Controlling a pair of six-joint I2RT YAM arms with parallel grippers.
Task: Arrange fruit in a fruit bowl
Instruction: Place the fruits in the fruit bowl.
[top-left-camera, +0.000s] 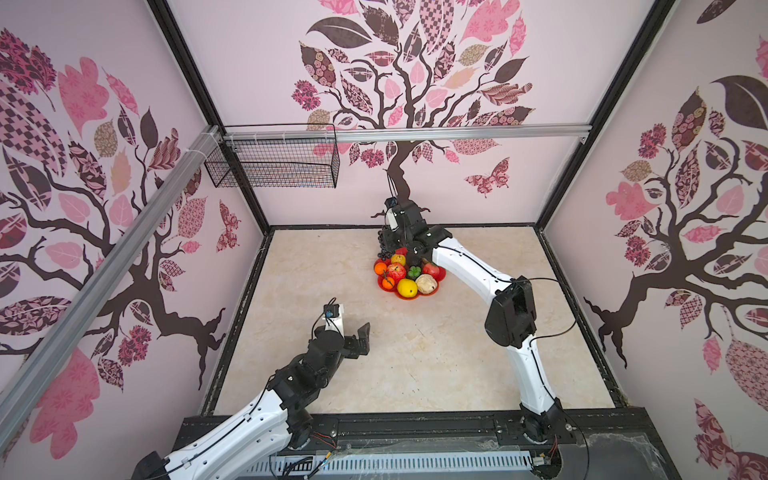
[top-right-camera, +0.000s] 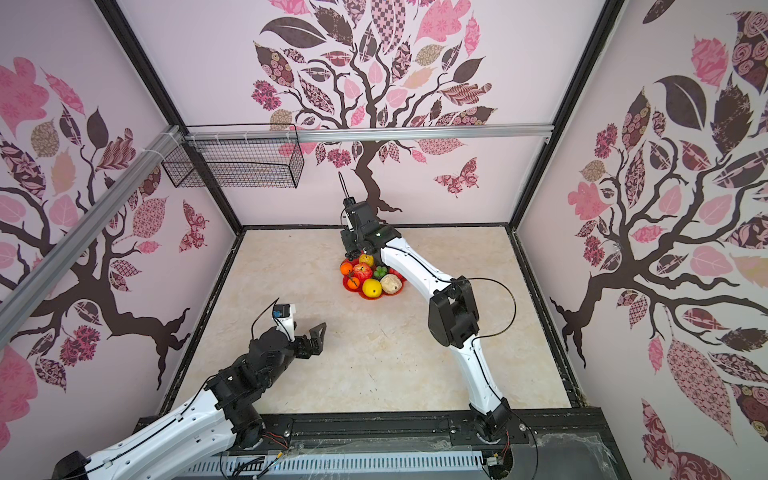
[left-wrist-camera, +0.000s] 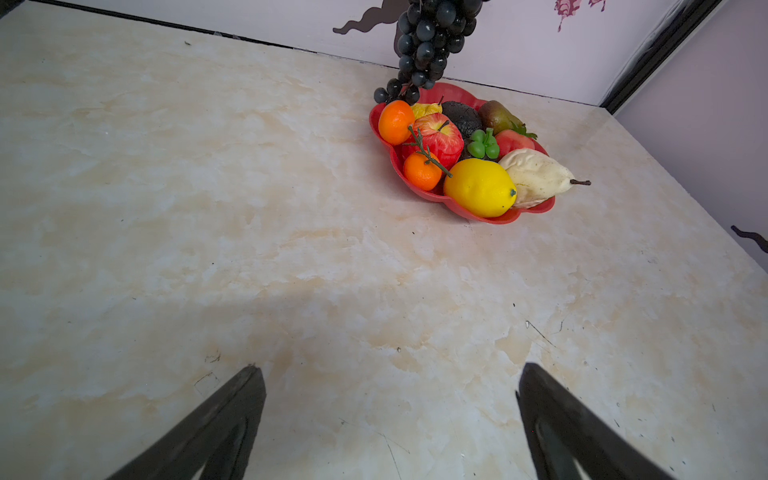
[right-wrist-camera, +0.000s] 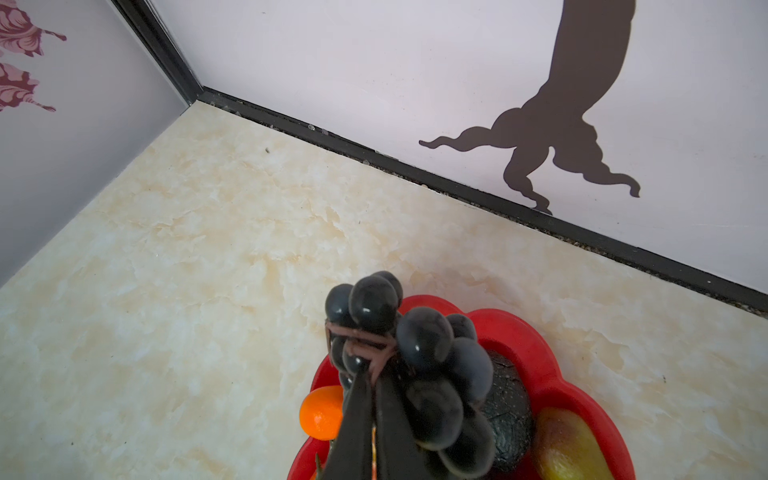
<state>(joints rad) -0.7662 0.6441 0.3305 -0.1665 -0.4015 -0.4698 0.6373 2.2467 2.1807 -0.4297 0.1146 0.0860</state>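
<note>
1. Right wrist view: the right claw (right-wrist-camera: 369, 372) is clamped together on the brown stem of the dark grape bunch (right-wrist-camera: 428, 345). The bunch hangs from it over the far-left edge of the fruit bowl (right-wrist-camera: 540, 353).
2. From the left wrist view, the lowest grapes come down to the bowl's far-left rim, just beside an orange (left-wrist-camera: 395, 120). I cannot tell whether they rest on the rim.
3. The fruit bowl, a red scalloped dish, sits on the marbled tabletop (left-wrist-camera: 187, 208). Both top views place it in the far half, about midway between left and right.
4. A yellow lemon (left-wrist-camera: 480, 187) lies at the bowl's near rim, touching the cream knobbly piece (left-wrist-camera: 534, 176) on its right. A second orange (left-wrist-camera: 422, 170) lies just left of the lemon.
5. A red apple (left-wrist-camera: 438, 139) sits behind the second orange, with a small green cluster (left-wrist-camera: 484, 143) and a strawberry (left-wrist-camera: 511, 141) to its right.
6. Along the far side lie a yellow pear (left-wrist-camera: 426, 109), a dark avocado (left-wrist-camera: 461, 116) and a brownish-green pear (left-wrist-camera: 496, 116).
7. The left claw (left-wrist-camera: 388, 374) has its fingers wide apart and holds nothing. It hangs over bare tabletop, near-left of the bowl and well apart from it.
8. A black wire basket (top-left-camera: 274, 162) hangs from a rail at the far left, above the tabletop.
</note>
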